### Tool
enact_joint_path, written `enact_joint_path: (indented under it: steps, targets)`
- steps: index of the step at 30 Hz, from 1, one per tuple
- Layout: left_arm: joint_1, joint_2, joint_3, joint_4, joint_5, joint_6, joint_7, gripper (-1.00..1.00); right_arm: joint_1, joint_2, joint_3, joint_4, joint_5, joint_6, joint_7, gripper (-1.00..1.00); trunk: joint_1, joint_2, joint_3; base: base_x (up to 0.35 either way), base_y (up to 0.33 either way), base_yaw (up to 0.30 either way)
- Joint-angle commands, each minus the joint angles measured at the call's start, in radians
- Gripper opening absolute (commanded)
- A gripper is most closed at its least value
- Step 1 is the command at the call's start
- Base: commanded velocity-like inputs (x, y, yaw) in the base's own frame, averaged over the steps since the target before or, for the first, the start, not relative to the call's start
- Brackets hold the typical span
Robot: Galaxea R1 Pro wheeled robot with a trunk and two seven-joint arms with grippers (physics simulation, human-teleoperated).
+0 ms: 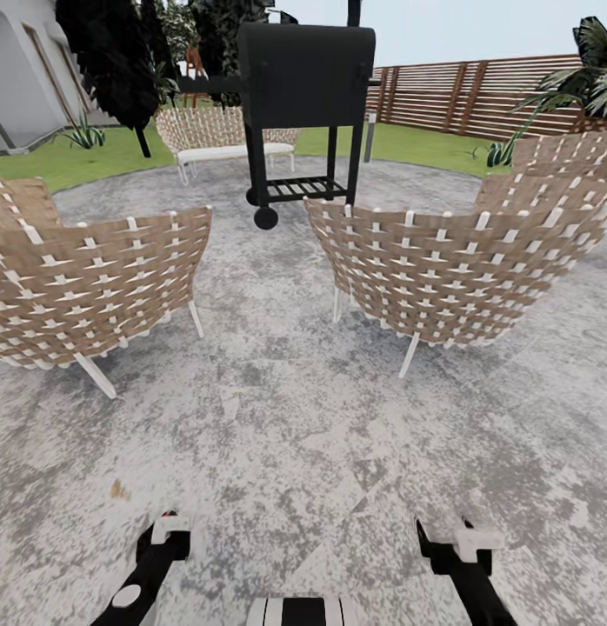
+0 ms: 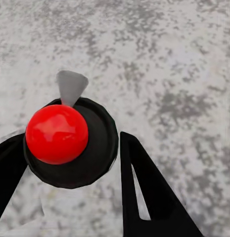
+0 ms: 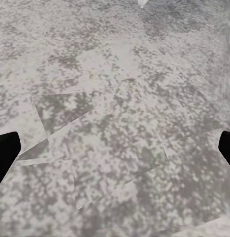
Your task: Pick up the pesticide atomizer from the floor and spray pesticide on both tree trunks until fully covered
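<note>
The robot stands on a mottled grey stone patio (image 1: 286,417), facing two woven lounge chairs, one at the left (image 1: 95,287) and one at the right (image 1: 451,269) of the head view. A black grill (image 1: 305,96) stands beyond them at the top centre, with a third woven chair (image 1: 218,135) behind it.

**Left end effector.** In the left wrist view the left end effector (image 2: 70,163) is pinched on the pesticide atomizer (image 2: 70,143): a black round body with a red ball top (image 2: 57,134) and a grey nozzle tip (image 2: 71,86). One black finger (image 2: 144,192) lies against the body's side; the other enters from the frame's lower left. The atomizer's long axis appears to run roughly along the camera's line of sight, though the top-down view makes this hard to confirm.

**Right end effector.** The right end effector (image 3: 115,150) is spread wide, its two finger tips at opposite edges of the right wrist view, with bare paving between them.

**Target relation.** The garden lawn (image 1: 69,161) and the slatted wooden fence (image 1: 477,91) lie beyond the chairs, in the upper part of the head view. A dark narrow tree (image 1: 112,61) stands at the upper left; no thick grey-brown trunk can be identified. Judgement: the atomizer is already carried by the left arm, so the coming move is a drive off the patio to the trees.
</note>
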Motion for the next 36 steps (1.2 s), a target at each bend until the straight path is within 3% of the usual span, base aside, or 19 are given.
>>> enact_joint_path:
  steps: [1, 7, 13, 16, 36]
  targets:
    - [0.013, 0.001, 0.001, 0.000, -0.001, 0.000, 0.002, -1.00, 0.016, 0.000, -0.006, 0.002, 0.000, -0.008, 0.000, 1.00, 0.000, 0.000, 0.006, 0.000, 0.000, -0.028]
    - [0.066, 0.002, 0.004, 0.000, -0.001, -0.002, 0.006, -1.00, 0.057, 0.000, -0.015, 0.049, 0.000, -0.040, 0.004, 1.00, -0.003, 0.002, 0.038, 0.000, 0.000, -0.010]
    - [0.088, 0.007, 0.005, 0.001, -0.001, -0.002, 0.007, -1.00, 0.065, 0.004, -0.013, 0.132, 0.000, -0.085, 0.007, 1.00, -0.006, 0.003, 0.071, 0.000, 0.000, -0.001]
    - [0.128, 0.012, 0.006, -0.006, 0.001, -0.004, 0.006, -1.00, 0.066, 0.009, -0.008, 0.141, 0.002, -0.092, 0.008, 1.00, -0.007, 0.004, 0.087, 0.000, 0.000, 0.000]
    - [0.134, 0.034, 0.008, 0.000, 0.028, -0.005, 0.006, -1.00, 0.066, 0.011, -0.005, 0.172, 0.000, -0.121, 0.008, 1.00, -0.016, 0.008, 0.188, 0.000, 0.000, 0.000]
